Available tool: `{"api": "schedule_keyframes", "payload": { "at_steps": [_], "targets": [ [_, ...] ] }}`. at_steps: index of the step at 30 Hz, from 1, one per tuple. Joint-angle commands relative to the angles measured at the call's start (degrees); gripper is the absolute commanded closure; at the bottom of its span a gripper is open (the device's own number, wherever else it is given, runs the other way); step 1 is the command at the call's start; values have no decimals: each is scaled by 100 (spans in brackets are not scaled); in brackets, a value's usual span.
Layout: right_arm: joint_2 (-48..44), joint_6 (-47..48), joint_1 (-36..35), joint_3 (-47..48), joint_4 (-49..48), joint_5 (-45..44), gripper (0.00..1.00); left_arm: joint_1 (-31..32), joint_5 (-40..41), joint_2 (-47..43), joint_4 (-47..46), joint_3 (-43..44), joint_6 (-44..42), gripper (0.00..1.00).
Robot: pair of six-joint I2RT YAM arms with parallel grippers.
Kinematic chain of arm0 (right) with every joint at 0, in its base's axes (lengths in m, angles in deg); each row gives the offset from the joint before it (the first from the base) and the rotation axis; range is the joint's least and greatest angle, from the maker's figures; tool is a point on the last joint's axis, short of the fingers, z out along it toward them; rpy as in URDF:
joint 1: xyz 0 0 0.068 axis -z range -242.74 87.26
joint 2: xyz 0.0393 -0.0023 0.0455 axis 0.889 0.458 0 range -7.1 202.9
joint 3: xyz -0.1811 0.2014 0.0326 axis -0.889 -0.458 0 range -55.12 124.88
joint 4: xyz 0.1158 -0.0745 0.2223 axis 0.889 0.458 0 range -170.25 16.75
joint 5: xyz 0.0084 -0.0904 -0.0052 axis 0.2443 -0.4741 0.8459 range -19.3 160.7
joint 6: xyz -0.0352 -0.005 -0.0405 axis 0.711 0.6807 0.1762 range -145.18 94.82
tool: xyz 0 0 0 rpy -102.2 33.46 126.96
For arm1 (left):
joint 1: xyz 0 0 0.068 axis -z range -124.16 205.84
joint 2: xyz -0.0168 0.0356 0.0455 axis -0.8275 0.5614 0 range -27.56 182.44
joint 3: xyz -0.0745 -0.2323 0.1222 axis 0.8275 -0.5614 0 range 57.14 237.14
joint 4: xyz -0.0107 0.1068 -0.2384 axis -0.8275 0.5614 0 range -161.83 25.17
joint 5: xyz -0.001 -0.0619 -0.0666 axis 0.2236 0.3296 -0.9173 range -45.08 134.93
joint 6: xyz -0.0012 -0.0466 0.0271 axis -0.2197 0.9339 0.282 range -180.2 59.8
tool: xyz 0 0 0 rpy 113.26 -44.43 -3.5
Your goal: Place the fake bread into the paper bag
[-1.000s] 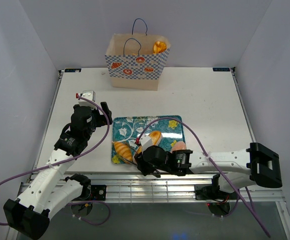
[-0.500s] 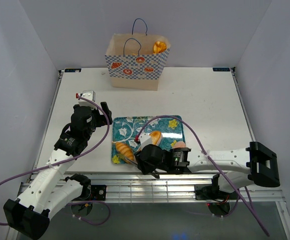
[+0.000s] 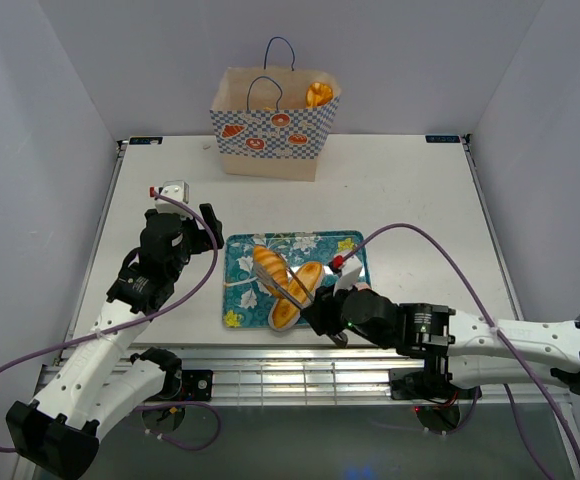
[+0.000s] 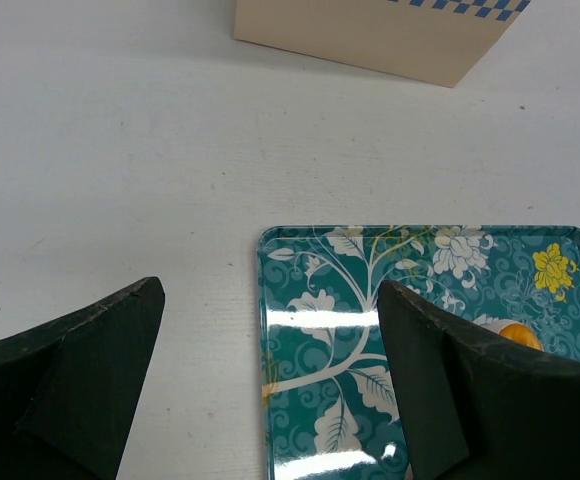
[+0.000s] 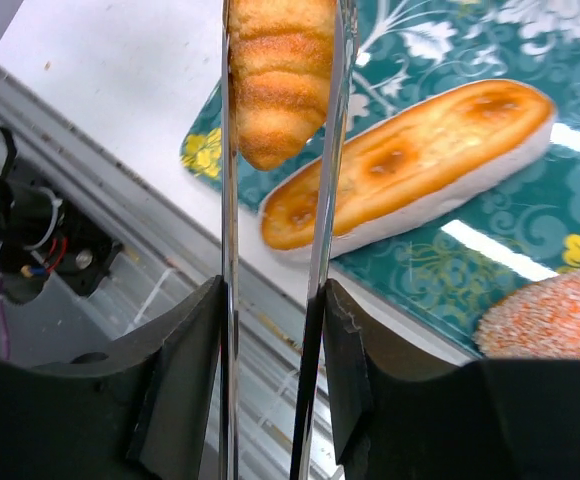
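Right gripper: closed on the tongs, which are squeezed narrow.
Ridged loaf: pinched between the tong tips, over the tray.
Long loaf: laid flat on the tray, just beside the ridged loaf.
Left gripper: spread wide, nothing held, over the table by the tray's left edge.
Paper bag: stood upright at the far edge, one pastry seen in its mouth.

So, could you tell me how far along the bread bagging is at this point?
Done: one pastry shows in the paper bag. In hand: the right gripper squeezes tongs around a ridged roll over the tray. To go: that roll, a long loaf and a pink-topped bun.
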State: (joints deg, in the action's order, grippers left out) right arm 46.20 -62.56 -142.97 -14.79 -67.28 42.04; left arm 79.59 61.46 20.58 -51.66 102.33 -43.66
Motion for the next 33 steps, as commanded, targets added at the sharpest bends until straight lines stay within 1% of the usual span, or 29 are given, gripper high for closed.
{"api": "schedule_keyframes", "payload": {
  "at_steps": [1,2,5,6,8,9,10,11,12,13,14,15,16,17,19,20,21,23,24,25,26,27,29,30,31,32,33],
  "targets": [
    [-477,-251,112,-263,-497,-1138,86,16,34,-94,49,122,-36,2],
    [-644,-260,191,-263,-497,-1237,86,16,34,-94,49,122,-36,2],
    [-820,-103,717,-88,-497,-1414,85,16,34,-68,49,113,-45,2],
    [-830,-41,1084,-18,-497,-1396,85,16,34,-50,58,113,-45,2],
    [-725,99,1543,246,-532,-1142,84,16,34,-59,49,122,-45,2],
    [-672,309,1997,334,-576,-1028,84,16,25,-59,58,122,-45,2],
    [-602,433,2228,421,-742,-766,82,16,25,-68,58,122,-45,2],
    [-401,538,2666,631,-830,-581,82,16,17,-59,49,122,-45,2],
    [-286,809,2879,772,-936,-361,81,16,8,-59,49,122,-45,2],
    [-154,916,3107,948,-1033,111,80,16,-1,-50,49,113,-45,2],
    [125,970,3527,1367,-1034,324,80,16,-10,-50,49,130,-45,2],
    [250,1048,3714,1572,-1034,753,80,16,-45,-50,49,122,-45,2],
    [373,1084,3899,1783,-1034,931,80,16,-71,-50,49,122,-36,2],
    [618,1102,4231,2176,-1042,1107,80,16,-89,-50,58,122,-36,2],
    [874,1085,4549,2574,-1042,1599,80,16,-133,-50,49,122,-36,2],
    [1136,1067,4864,2767,-1077,1845,80,25,-150,-59,49,130,-28,2],
    [1278,1049,5007,3134,-1104,2404,80,16,-159,-59,49,122,-28,2],
    [1779,970,5401,3523,-1209,3074,79,25,-168,-77,58,139,-28,2],
    [1955,935,5508,3951,-1218,3721,78,25,-177,-94,58,131,-28,2],
    [2174,909,5605,4182,-1209,4024,74,25,-186,-94,49,122,-28,2],
    [2576,822,5762,4410,-1209,4323,73,33,-186,-112,49,130,-19,2],
    [2763,751,5807,4613,-1183,4761,73,33,-194,-112,49,130,-19,2],
    [3325,593,5921,5114,-1192,5106,71,42,-230,-103,49,122,-19,2],
    [3501,583,5939,5290,-1166,5464,71,51,-238,-94,40,130,-19,2],
    [3703,557,5966,5648,-1139,5581,70,60,-256,-94,49,130,-19,2],
    [4062,548,5966,5826,-1096,5687,69,60,-273,-86,40,122,-10,2],
    [4231,566,5975,6019,-1034,5818,69,69,-291,-68,23,122,-10,2]
  ]
}}
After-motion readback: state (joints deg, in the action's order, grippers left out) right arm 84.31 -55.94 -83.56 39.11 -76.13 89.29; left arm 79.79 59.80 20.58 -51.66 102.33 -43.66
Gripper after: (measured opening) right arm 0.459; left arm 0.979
